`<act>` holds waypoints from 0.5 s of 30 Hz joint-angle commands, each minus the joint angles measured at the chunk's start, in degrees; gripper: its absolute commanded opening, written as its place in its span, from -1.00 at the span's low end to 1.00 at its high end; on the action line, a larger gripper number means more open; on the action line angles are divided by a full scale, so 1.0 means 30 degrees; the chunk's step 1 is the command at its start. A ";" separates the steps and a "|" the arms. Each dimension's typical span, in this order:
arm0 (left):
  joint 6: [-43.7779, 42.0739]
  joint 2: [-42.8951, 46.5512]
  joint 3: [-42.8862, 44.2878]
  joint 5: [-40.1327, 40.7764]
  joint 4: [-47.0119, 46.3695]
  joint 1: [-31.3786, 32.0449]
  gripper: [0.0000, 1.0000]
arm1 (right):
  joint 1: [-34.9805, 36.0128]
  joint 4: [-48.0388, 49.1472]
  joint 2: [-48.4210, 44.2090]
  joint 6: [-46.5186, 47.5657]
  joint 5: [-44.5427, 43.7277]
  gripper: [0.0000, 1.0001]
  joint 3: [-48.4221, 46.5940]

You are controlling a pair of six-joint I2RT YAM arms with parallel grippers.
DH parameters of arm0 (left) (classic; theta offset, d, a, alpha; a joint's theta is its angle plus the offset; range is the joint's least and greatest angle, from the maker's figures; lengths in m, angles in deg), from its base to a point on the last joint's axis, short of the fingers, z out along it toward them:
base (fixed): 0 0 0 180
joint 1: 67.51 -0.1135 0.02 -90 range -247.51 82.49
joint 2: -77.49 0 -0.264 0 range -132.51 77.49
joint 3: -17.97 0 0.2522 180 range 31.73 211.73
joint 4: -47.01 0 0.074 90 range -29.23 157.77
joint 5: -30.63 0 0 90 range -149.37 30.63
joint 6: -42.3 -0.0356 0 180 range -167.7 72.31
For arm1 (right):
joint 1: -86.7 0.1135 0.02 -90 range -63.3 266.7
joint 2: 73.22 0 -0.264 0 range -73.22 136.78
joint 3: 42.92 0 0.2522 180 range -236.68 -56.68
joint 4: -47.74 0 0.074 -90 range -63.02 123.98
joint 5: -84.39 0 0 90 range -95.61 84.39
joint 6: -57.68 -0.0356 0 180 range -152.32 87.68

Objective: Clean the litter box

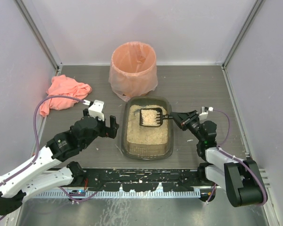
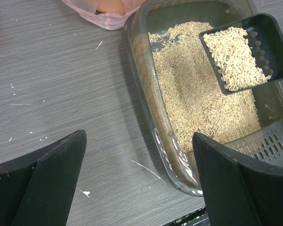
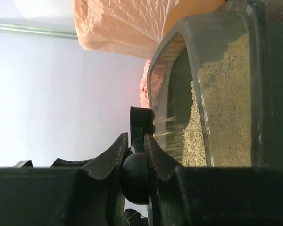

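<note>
Grey wood-look table (image 1: 193,89) w/ pale walls closing it in on three sides, and the litter box (image 1: 148,155) is sitting pretty much dead center, long way running front to back. Right gripper (image 1: 178,117) is reaching in from the right side of the box, fingers clamped tight on the handle of a black slotted scoop (image 1: 150,117). The scoop is hanging over the far half of the box w/ a full pile of the beige granules (image 2: 198,94) on it. It's being held about level, I'm guessing so the load isn't sliding off and the loose stuff is sifting back thru the slots. Left gripper (image 1: 104,123) is hovering just off the box's left wall, fingers spread wide apart w/ nothing between them, prob parked to steady the box or just staying out of the way. The bin (image 1: 133,70) w/ the peach bag is standing right behind the box's far end, so it's a short trip, but its rim is sitting way higher than the box wall, so the scoop is needing a decent lift to clear both edges. Plenty of bare table right of the box for swinging. A pink cloth (image 1: 63,94) is lying well off to the far left of the box, not in anyone's path imo.
</note>
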 commanded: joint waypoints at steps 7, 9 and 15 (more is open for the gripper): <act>0.0261 -0.0165 -0.0202 0.0427 -0.1465 0.0030 0.92 | 0.0550 0.1393 -0.0196 -0.0016 -0.0185 -0.99 -0.0264; 0.0287 -0.0198 -0.0124 0.0323 -0.1354 0.0037 0.92 | -0.0683 0.2069 -0.0364 -0.0975 -0.0479 -0.99 0.0586; 0.0320 -0.0265 -0.0177 0.0386 -0.1408 0.0048 0.93 | -0.0703 0.3275 0.0413 -0.1517 -0.0073 -0.99 0.0387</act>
